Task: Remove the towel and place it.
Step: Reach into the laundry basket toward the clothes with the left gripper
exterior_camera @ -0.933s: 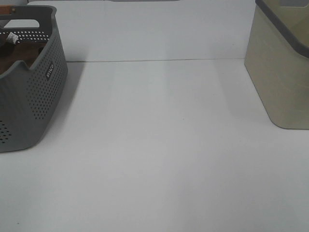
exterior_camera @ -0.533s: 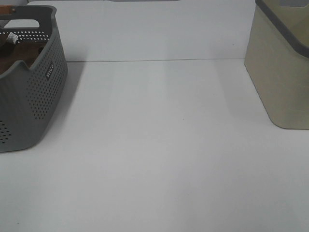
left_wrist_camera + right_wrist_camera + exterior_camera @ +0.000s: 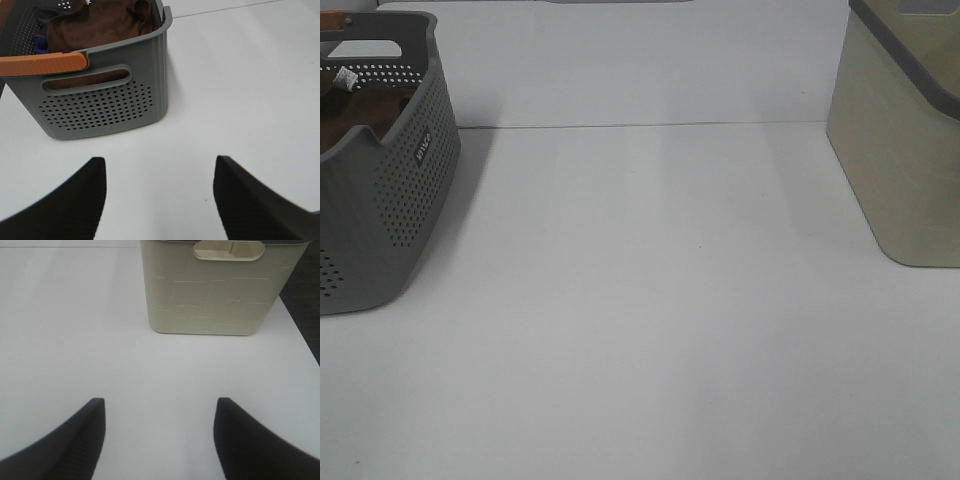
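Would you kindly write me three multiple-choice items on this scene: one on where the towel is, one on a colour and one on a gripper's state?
1. Where is the towel?
A. on a chair
B. inside the grey basket
C. on a hook

2. What colour is the basket's handle?
A. orange
B. blue
C. green

3. How is the left gripper?
A. shut on cloth
B. shut on a rim
C. open, holding nothing

Answers:
1 B: the brown cloth lies within the basket's walls.
2 A: the bar along the rim is plainly orange.
3 C: its jaws stand wide apart, with only bare table between them.
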Controlling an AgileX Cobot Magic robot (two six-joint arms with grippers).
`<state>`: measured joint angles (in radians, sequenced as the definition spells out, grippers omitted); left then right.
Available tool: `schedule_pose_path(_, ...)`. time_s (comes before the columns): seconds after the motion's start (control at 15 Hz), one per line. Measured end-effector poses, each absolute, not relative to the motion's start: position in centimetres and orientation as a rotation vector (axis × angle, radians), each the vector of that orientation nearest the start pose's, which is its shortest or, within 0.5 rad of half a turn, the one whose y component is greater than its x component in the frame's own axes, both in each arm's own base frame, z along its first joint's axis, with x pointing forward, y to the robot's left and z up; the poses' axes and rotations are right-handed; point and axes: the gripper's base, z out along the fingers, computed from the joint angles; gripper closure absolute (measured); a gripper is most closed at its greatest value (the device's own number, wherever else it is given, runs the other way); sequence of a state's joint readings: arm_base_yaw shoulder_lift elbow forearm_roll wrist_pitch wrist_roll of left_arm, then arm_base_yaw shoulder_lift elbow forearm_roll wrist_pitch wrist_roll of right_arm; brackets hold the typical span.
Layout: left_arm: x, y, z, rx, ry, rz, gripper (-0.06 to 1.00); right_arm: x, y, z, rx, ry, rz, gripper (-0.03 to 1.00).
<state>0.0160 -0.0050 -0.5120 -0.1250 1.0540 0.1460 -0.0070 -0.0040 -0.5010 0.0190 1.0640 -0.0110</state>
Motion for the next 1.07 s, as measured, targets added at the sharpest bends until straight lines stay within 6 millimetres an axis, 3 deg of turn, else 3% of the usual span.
schedule_pose_path(1.07, -0.7, -1.0, 28.16, 0.137, 2.01, -0.046, 0.34, -0.58, 0.16, 27.73, -0.005, 2.042, 0.011, 0.36)
